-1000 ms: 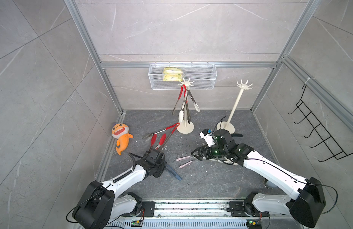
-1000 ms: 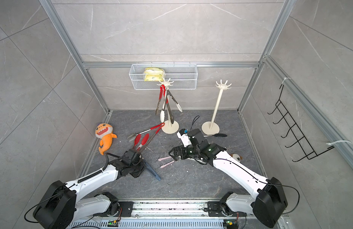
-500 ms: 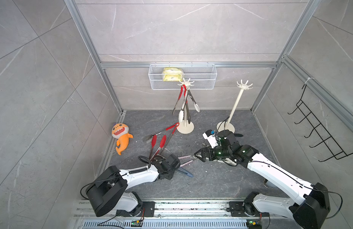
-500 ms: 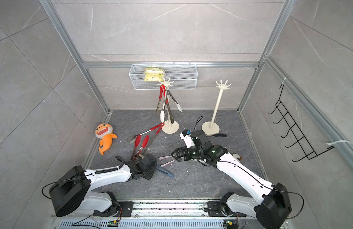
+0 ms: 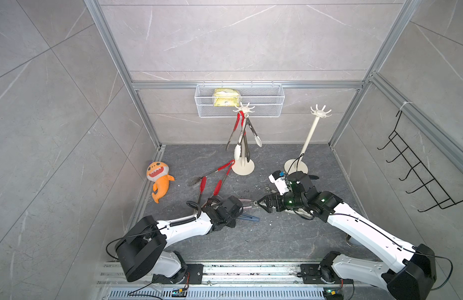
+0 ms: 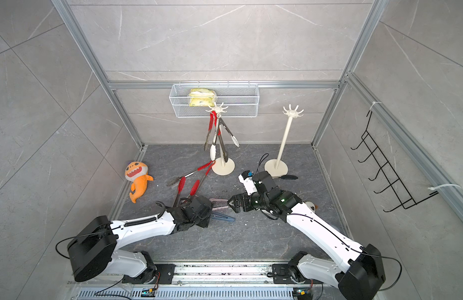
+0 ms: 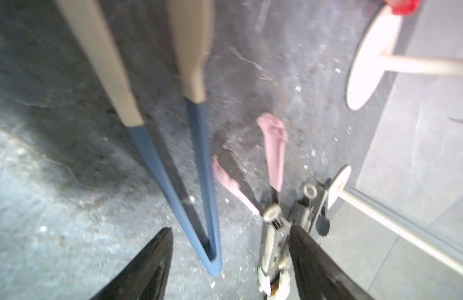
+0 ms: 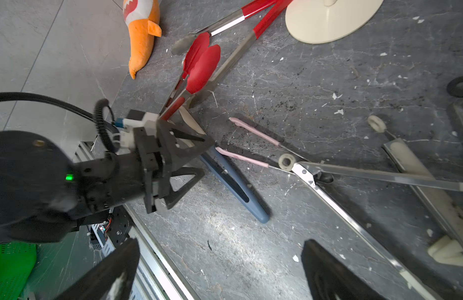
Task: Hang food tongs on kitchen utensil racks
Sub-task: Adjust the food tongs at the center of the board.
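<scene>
Spread apart, the jaws of the left gripper stand on either side of the closed end of the blue-handled tongs. These lie on the dark floor, and the blurred wrist view shows neither jaw pressing them. Just ahead of those jaws the pink-tipped tongs lie flat between the two grippers.

Facing them, the right gripper has its jaws wide apart and grips nothing. Steel tongs with a ring at the hinge lie just ahead of it, the hinge beside the thin ends of the pink arms.

Farther out from the left jaws, red-headed tongs and red-handled tongs lie on the floor. The handle end of the latter is just beside the round base of the loaded utensil rack. That rack stands upright beyond both pairs of jaws, with hanging tongs on its prongs. The bare utensil rack stands upright beyond the right jaws.

Well off to the side of the left jaws lies an orange plush shark. Farthest back, a white mesh basket on the wall holds a yellow packet.
</scene>
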### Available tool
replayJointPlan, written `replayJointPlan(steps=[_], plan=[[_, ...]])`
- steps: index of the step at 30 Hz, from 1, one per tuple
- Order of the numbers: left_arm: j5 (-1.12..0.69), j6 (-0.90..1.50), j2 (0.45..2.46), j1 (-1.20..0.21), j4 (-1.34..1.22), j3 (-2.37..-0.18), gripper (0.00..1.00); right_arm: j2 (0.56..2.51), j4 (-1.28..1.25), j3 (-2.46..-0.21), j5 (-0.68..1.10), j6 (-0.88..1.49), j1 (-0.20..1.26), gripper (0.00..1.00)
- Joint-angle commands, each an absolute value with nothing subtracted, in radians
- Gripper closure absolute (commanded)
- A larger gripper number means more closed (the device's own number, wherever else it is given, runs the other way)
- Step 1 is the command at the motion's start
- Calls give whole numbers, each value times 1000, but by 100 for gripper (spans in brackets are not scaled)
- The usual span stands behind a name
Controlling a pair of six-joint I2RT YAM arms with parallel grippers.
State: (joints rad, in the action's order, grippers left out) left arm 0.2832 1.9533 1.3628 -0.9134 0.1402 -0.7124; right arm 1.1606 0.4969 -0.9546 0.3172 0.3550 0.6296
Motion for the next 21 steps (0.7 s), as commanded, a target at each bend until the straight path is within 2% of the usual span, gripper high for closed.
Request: replayJointPlan(steps=[1, 6, 15, 21], plan=[[294, 1778, 1266, -900, 282, -790, 23, 1138, 525, -978, 283, 377, 627, 1], [267, 1487, 1200, -869, 397, -874, 18, 1135, 532, -995, 253, 391, 627, 0], [134, 660, 1295, -827, 741, -1145, 17, 1141, 566, -1044, 228, 382, 627, 0], [55, 182, 1320, -827, 813, -1139, 18, 1143, 571, -1052, 224, 380, 627, 0]])
